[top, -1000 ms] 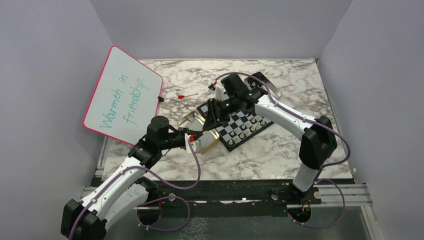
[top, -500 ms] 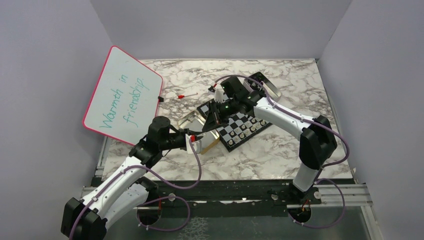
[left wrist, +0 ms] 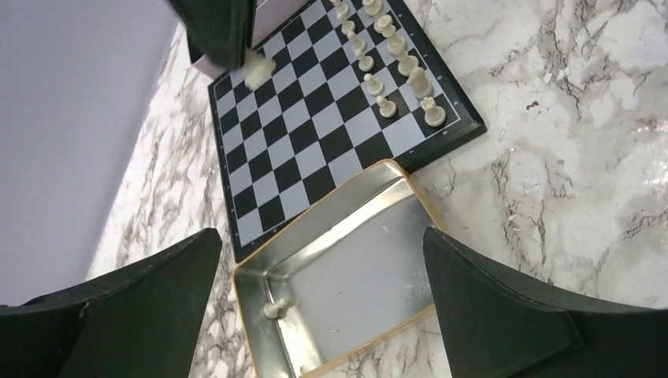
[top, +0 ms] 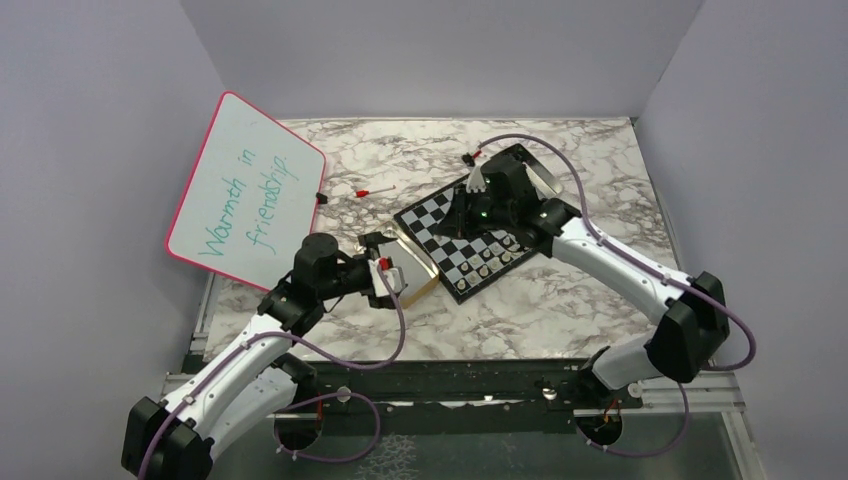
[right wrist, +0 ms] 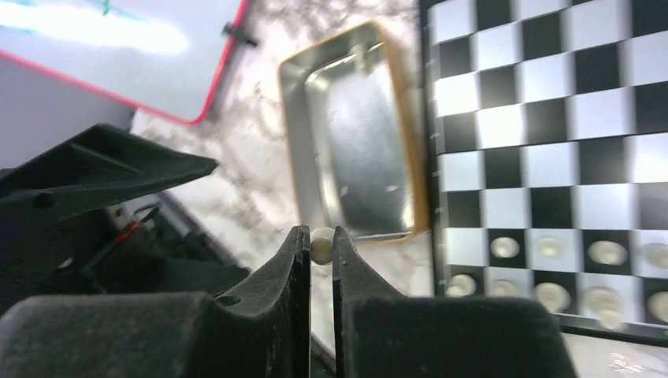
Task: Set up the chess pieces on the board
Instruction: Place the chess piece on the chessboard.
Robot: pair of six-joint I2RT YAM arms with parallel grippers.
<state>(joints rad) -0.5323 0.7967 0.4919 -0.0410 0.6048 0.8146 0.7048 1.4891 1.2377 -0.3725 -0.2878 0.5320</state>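
The board (top: 428, 216) lies at the table's middle, with pale chess pieces (top: 490, 260) in two rows along its near-right edge. My right gripper (top: 468, 206) hovers over the board, shut on one pale chess piece (right wrist: 321, 244) pinched at its fingertips (right wrist: 298, 246). The left wrist view shows that piece (left wrist: 256, 71) hanging above the board (left wrist: 315, 134). My left gripper (top: 385, 270) stands wide open over an open metal tin (left wrist: 354, 260), its fingers apart on either side and touching nothing. One pale piece (left wrist: 273, 309) lies on its side in the tin's corner.
A pink-framed whiteboard (top: 245, 190) leans at the left wall. A red-capped pen (top: 372, 190) lies beyond the tin (top: 418, 268). Another metal tin part (top: 540, 172) sits behind the board's far corner. Grey walls close in on three sides.
My left gripper went from shut to wide open. My right gripper closed on a pale piece over the tin and carried it right, above the board.
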